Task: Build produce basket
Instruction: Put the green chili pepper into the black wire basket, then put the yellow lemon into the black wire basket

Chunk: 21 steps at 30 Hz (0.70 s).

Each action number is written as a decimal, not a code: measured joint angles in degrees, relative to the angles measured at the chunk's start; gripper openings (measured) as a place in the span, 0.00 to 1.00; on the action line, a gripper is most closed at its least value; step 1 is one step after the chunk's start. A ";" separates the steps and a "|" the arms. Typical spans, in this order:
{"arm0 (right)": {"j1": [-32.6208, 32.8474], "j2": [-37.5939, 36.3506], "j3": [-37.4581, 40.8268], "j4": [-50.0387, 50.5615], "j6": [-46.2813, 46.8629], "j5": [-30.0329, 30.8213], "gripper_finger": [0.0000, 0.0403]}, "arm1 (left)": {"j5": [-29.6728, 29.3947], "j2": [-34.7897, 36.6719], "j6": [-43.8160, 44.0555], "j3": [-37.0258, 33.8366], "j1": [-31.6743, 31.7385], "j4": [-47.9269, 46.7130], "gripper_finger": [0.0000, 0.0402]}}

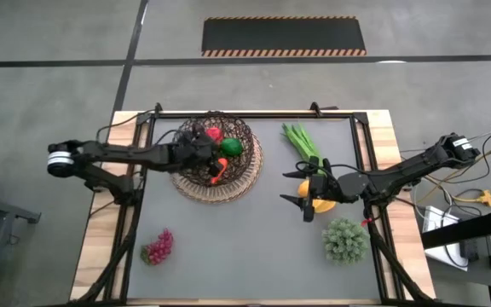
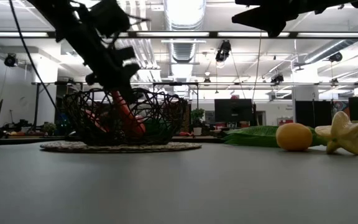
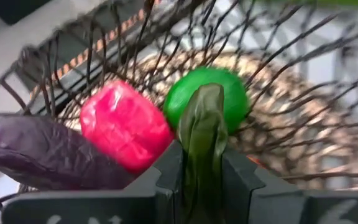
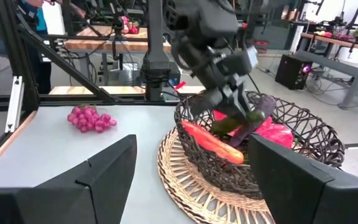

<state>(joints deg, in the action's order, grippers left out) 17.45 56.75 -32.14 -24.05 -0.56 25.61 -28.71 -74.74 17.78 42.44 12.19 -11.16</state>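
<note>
Left end effector (image 3: pixel 202 180) grips dark green vegetable (image 3: pixel 202 134) inside basket (image 3: pixel 303 99).

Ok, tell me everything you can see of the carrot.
The carrot is a smooth orange toy. It lies slanted inside the basket, tip down toward the woven base, and the left gripper is shut on a dark green vegetable from above. Beside it lie a red pepper, a green pepper and a purple eggplant. Whether its tip touches the base cannot be told.
</note>
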 joint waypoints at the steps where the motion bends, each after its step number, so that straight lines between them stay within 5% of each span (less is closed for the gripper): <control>1: 0.00 0.00 0.00 0.00 0.00 0.00 0.71 | 0.00 -1.01 -0.09 0.00 0.43 -0.04 0.12; 21: 0.00 -0.02 0.02 0.21 0.15 0.00 0.73 | 0.19 -6.22 -0.72 0.16 2.59 0.07 0.32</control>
<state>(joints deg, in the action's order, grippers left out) 17.45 56.73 -32.12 -23.85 -0.40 25.61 -28.52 -80.96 17.06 42.60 14.79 -11.09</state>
